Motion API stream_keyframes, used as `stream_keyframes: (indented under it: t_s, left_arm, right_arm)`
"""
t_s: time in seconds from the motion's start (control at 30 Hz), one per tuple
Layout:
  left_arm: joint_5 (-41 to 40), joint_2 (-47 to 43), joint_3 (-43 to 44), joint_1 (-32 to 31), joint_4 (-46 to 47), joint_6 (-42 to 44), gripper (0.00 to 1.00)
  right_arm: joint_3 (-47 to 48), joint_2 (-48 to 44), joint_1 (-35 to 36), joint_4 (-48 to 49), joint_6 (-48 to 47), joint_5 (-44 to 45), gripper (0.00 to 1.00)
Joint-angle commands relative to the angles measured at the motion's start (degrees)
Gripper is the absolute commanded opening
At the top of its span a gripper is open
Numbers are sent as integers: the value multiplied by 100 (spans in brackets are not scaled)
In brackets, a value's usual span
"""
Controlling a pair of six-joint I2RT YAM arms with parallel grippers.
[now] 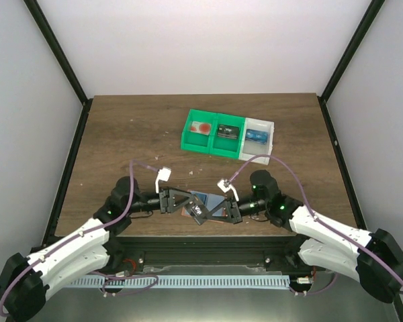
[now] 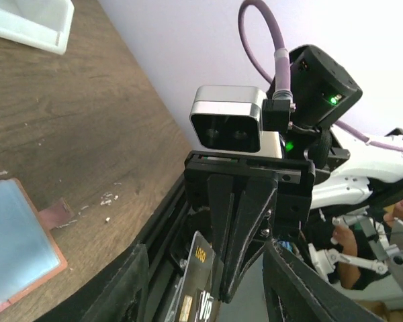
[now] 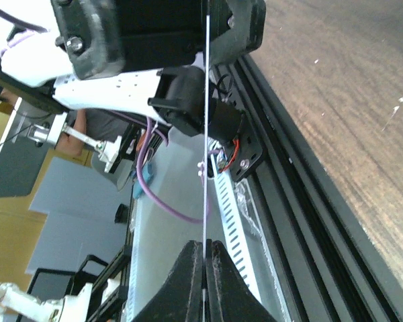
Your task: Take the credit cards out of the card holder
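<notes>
My right tool (image 3: pixel 205 258) has its fingers pressed together on a credit card (image 2: pixel 197 278), pinching one end of it. In my right wrist view I see that card edge-on, a thin straight line running from the fingertips directly toward the left tool (image 2: pixel 205 258). The card is held face up, with the free end pointing at the left arm. I can't tell whether its long or short side lies along that line.

In the left wrist view the card is dark with pale lettering on its face. It sits in the gap between my left tool's fingers (image 2: pixel 131 288), which are about half open. Neither finger touches it.

From the top camera, the two tools face each other nose to nose over the near edge of the worktop (image 1: pixel 121 134), with the card bridging the short space between them.

The card holder (image 2: pixel 17 245) lies flat on the worktop with its light-blue face up inside a salmon-pink border. It is just beyond the tools and partly hidden under them from above, and neither tool touches it. A green bin (image 1: pixel 211 134) and a white bin (image 1: pixel 258 137) sit side by side farther back, well apart from the holder.
</notes>
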Motion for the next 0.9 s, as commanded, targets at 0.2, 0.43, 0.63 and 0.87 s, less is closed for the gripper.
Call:
stream_keyframes:
  t_s: [0.2, 0.43, 0.63, 0.87]
  left_arm:
    - [1036, 406, 564, 4, -1045, 1068, 0]
    - [673, 442, 415, 11, -625, 694, 0]
    - [-221, 532, -188, -2, 1121, -590, 0]
    - [-1311, 810, -365, -2, 2015, -1242, 0]
  right_arm:
    - [472, -91, -22, -589, -559, -307, 0]
    - [246, -345, -22, -425, -135, 457, 23]
    - [-332, -383, -22, 720, 963, 1050, 44]
    - [-672, -242, -22, 1942, 2173, 1629, 53]
